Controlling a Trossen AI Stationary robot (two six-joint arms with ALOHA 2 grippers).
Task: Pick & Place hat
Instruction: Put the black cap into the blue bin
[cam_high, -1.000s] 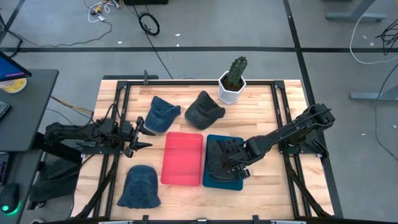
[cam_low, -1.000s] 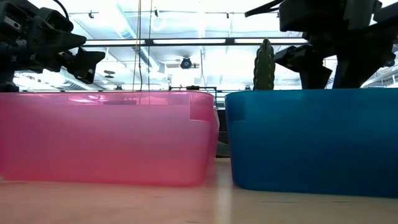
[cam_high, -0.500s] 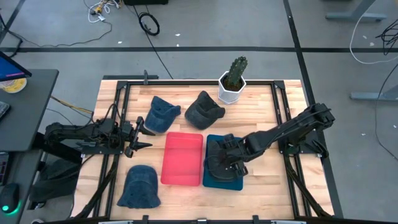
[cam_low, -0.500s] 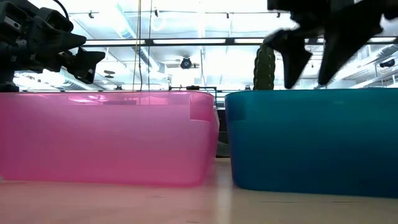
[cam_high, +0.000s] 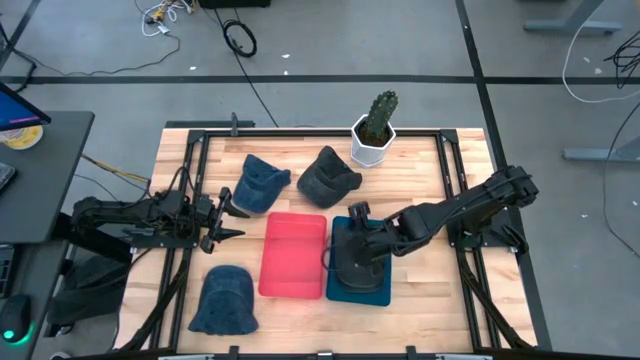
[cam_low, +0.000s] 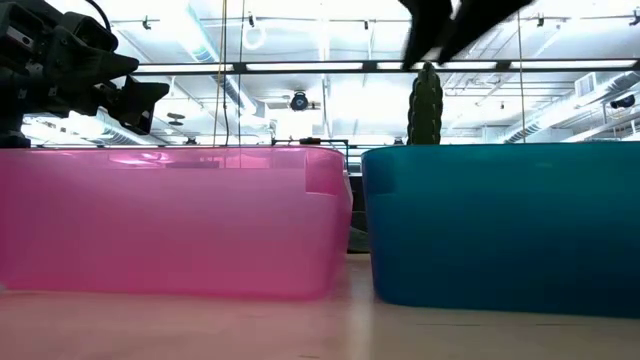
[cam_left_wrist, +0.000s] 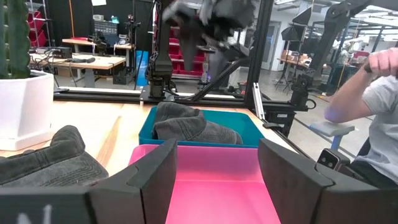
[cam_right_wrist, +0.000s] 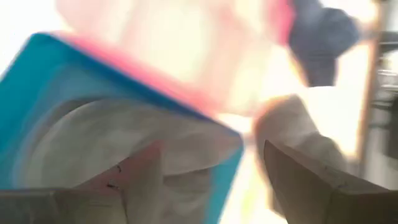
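A dark grey fabric hat (cam_high: 352, 258) lies inside the teal plastic bin (cam_high: 340, 290), which sits near the bench's (cam_high: 430, 310) front edge, just beside an empty pink plastic bin (cam_high: 293, 253). The right tool (cam_high: 343, 236) hangs above the teal bin with its fingers spread apart, clear of the hat. The left tool (cam_high: 232, 212) waits near the bench's left edge, fingers apart and holding nothing. Three more dark fabric hats lie on the wood: a blue one (cam_high: 260, 183) and a charcoal one (cam_high: 328, 177) toward the back, another blue one (cam_high: 224, 301) at the front left corner. A green cactus in a white pot (cam_high: 375, 130) stands at the back edge.
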